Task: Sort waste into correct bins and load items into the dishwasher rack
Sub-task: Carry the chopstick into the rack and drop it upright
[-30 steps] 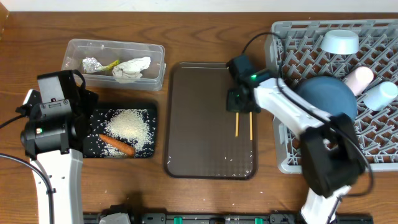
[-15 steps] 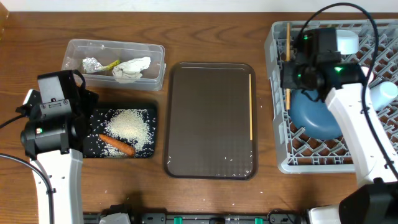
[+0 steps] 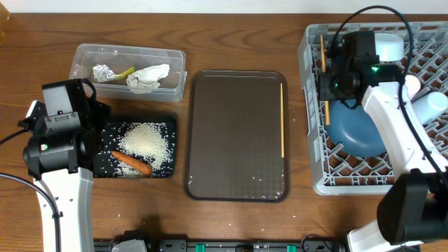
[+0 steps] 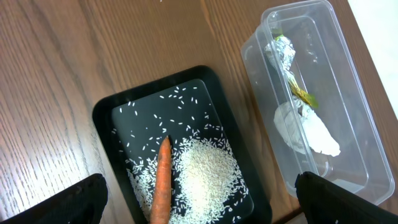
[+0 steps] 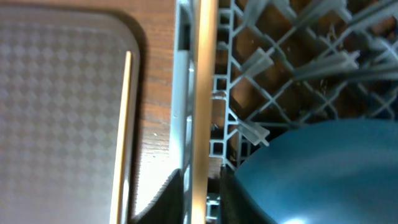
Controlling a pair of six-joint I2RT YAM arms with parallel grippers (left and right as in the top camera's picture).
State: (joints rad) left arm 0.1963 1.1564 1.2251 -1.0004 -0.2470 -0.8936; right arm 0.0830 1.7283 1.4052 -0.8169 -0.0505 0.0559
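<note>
My right gripper is opening, letting go of one wooden chopstick over the left edge of the grey dishwasher rack; it shows in the right wrist view between the fingers. The other chopstick lies on the brown tray's right side. The blue plate, bowl, white cup and light-blue cup sit in the rack. The clear tub holds foil ball, wrapper and tissue. The black tray holds rice and carrot. My left gripper is open above it.
The large brown serving tray lies in the middle between the bins and the rack. A few loose rice grains lie on the wooden table near the front left.
My right gripper lifted one chopstick off the brown tray and carried it right and up to the rack's left edge. The other chopstick stayed on the tray. The left arm has not moved.
</note>
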